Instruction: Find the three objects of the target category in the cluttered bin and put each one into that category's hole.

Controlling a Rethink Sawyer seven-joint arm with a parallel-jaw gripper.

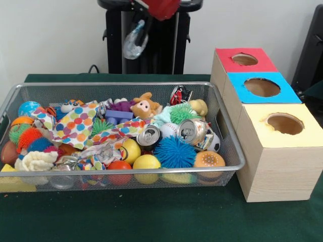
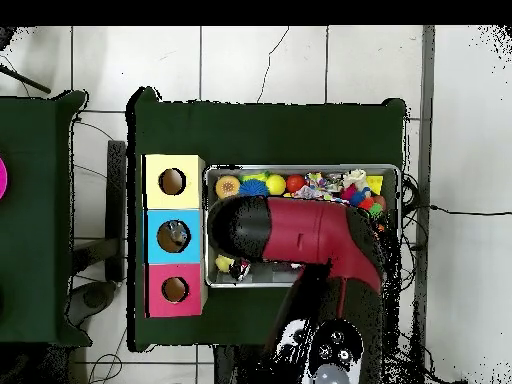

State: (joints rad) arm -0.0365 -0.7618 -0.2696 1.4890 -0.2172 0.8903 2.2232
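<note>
The cluttered bin (image 1: 116, 84) of silver wire mesh stands on the green table, full of toys. Among them are two crushed silver cans (image 1: 149, 135) (image 1: 193, 131), a red crushed can (image 1: 180, 94), a blue spiky ball (image 1: 174, 151), yellow balls (image 1: 146, 162), a plush monkey (image 1: 145, 106) and a polka-dot cloth (image 1: 75, 123). The arm's red end (image 1: 162, 7) shows at the top edge. A crushed clear bottle (image 1: 135, 41) hangs just below it, in front of the pedestal. In the overhead view the arm (image 2: 300, 232) covers most of the bin (image 2: 300, 168).
Three boxes with round holes stand in a row beside the bin: red (image 1: 224, 55), blue (image 1: 237, 85) and yellow (image 1: 255, 118). They show at the bin's left in the overhead view (image 2: 155, 235). The black pedestal (image 1: 166, 45) stands behind the bin.
</note>
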